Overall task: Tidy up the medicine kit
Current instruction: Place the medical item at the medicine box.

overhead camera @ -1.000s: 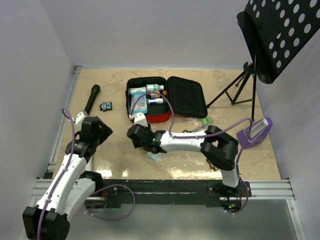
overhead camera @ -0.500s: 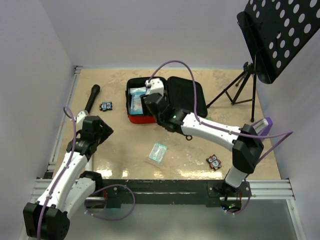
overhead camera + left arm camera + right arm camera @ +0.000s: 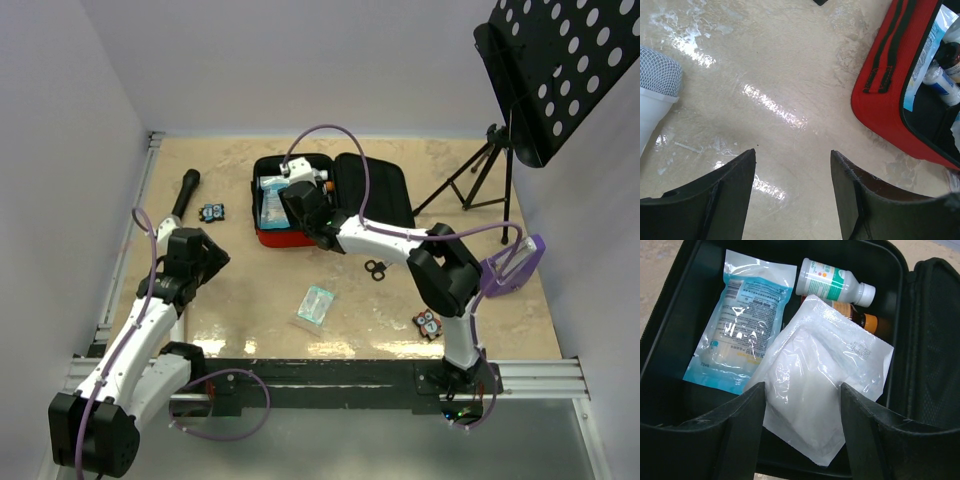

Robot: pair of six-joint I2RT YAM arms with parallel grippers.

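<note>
Here, medicine kit [image 3: 375, 195]: pouches [image 3: 742, 325], perhaps three bottles [image 3: 832, 284]; left fingers [image 3: 730, 200], right fingers [image 3: 745, 440] spread.

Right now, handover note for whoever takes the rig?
Left gripper: open, holding nothing, over the table beside the medicine kit.
Right gripper: part open over the kit, holding the white pouch between its fingers.
Done: kit open; blue pouch and white bottle inside.
Left: clear packet on the table, likely next; kit unzipped.

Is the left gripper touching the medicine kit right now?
Apart. The left wrist view shows bare table between the open left gripper and the red side of the medicine kit.
</note>
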